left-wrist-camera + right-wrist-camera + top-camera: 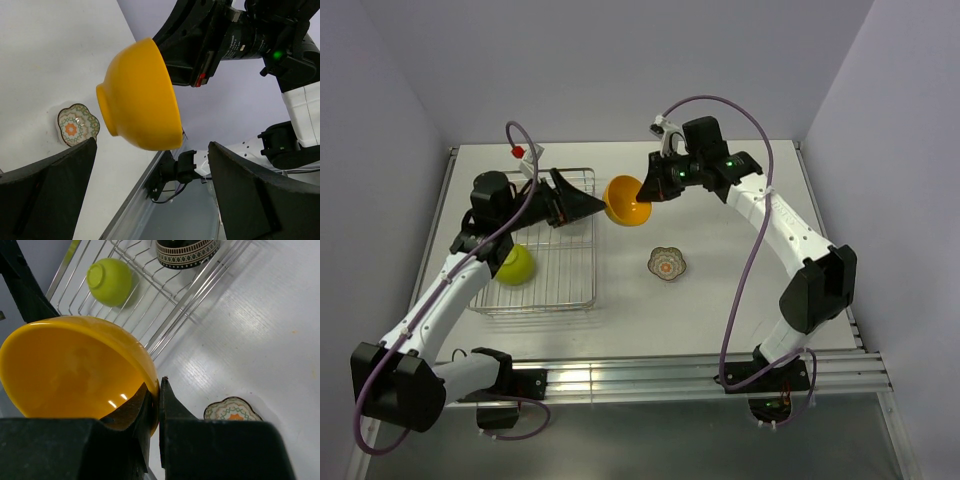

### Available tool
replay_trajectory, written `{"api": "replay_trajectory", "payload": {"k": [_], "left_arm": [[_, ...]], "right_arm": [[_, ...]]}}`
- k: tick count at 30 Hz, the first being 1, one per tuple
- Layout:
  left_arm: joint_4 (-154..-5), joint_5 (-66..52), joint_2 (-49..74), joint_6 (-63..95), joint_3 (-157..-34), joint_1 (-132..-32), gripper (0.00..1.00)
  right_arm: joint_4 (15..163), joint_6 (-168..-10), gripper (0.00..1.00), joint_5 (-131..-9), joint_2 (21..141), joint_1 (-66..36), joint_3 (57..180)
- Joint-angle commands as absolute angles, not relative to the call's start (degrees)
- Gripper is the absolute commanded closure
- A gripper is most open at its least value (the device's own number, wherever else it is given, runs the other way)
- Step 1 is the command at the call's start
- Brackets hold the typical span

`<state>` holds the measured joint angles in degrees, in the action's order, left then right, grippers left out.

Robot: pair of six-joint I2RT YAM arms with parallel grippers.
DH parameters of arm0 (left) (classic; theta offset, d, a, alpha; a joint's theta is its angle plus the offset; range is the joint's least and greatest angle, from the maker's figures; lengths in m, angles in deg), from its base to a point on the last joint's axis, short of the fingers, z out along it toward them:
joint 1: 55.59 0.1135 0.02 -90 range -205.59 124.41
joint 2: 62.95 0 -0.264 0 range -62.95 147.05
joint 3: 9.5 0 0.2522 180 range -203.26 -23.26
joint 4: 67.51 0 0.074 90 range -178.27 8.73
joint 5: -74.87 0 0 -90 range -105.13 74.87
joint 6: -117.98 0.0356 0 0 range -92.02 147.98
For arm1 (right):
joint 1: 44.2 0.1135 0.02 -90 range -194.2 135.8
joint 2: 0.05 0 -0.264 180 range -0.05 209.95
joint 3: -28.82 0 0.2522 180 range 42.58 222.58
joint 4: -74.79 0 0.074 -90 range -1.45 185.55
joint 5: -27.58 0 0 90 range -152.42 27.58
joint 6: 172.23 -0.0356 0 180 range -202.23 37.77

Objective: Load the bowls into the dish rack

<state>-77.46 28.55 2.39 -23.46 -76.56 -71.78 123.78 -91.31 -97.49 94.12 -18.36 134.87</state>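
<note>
Just right of the dish rack [576,278], the right gripper [647,190] pinches the orange bowl [628,202] by its rim (base facing the left gripper [598,205], spread wide).

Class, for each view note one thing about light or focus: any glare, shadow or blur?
Top view: soft, even light, no harsh shadows. Left wrist view: the near fingers are dark and blurred. Right wrist view: small bright glints inside the orange bowl.

place: robot lab cell | evidence: bare pale walls [620,60], white table [740,300], aluminium rail [650,378] bearing left arm [440,300], right arm [785,230]
</note>
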Motion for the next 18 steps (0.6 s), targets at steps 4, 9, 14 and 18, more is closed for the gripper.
{"api": "replay_trajectory", "payload": {"k": [4,9,14,18], "left_arm": [[-73.19,27.76,2.26,-24.31,-75.82,-72.73,0.01],[-76.35,25.65,2.35,-22.47,-75.30,-72.99,0.01],[-73.11,27.84,2.61,-25.80,-73.28,-72.91,0.01],[-70.37,31.53,2.79,-28.53,-72.13,-73.08,0.00]], "right_arm": [[124.32,-89.61,1.00,-97.32,91.97,-15.73,139.17],[124.85,-89.17,1.00,-97.05,91.97,-14.50,139.96],[125.55,-88.91,1.00,-97.14,92.23,-13.53,140.66],[125.55,-88.74,1.00,-96.61,92.59,-13.35,140.93]]}}
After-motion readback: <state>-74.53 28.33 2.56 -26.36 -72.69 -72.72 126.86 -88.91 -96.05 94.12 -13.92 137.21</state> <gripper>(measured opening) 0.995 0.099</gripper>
